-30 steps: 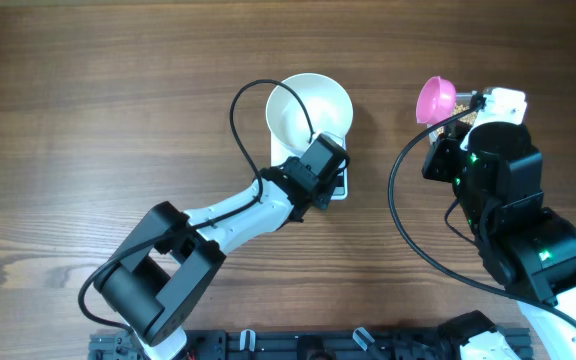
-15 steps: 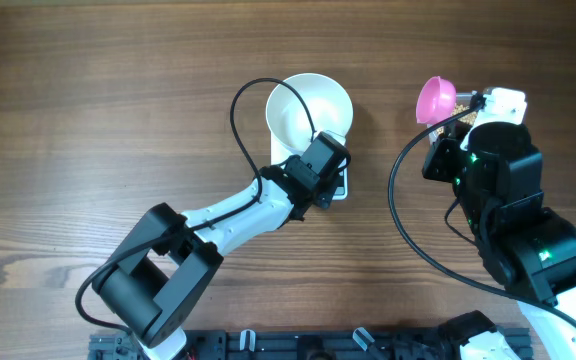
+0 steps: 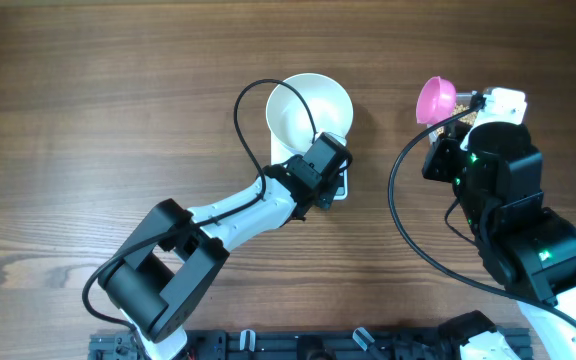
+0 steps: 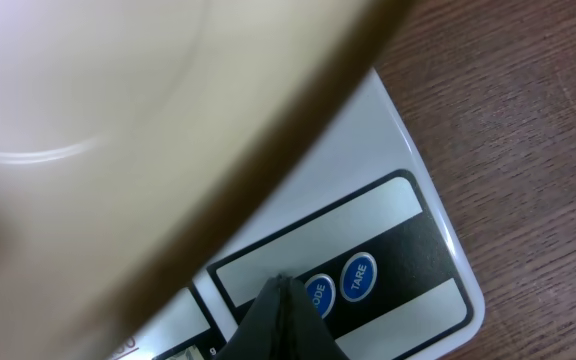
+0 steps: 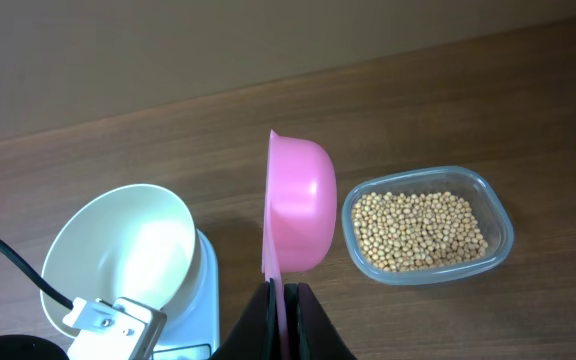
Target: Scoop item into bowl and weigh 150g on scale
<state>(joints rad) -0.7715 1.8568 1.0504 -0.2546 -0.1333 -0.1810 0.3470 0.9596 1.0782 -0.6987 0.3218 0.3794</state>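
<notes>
**Overhead and wrist views.** Left gripper [image 4: 280,288], jaws pressed together, tip at the MODE button [image 4: 317,293] of the scale [image 4: 408,190], on which the bowl [image 3: 308,108] sits. Right gripper [image 5: 286,295] pinches the pink scoop [image 5: 300,215], held on edge. At 3 o'clock of the scoop, the beans [image 5: 423,230] lie in the clear tub [image 5: 504,225].

The table [image 3: 88,100] is dark wood with visible grain, fairly matt. The bowl [image 5: 118,250] is smooth glossy white, ceramic or plastic, can't tell. The scale [image 4: 368,150] looks like shiny white plastic. The scoop [image 5: 303,205] is pink plastic with a soft sheen, the tub [image 5: 503,225] clear plastic, the beans [image 5: 418,230] smooth, matt.
</notes>
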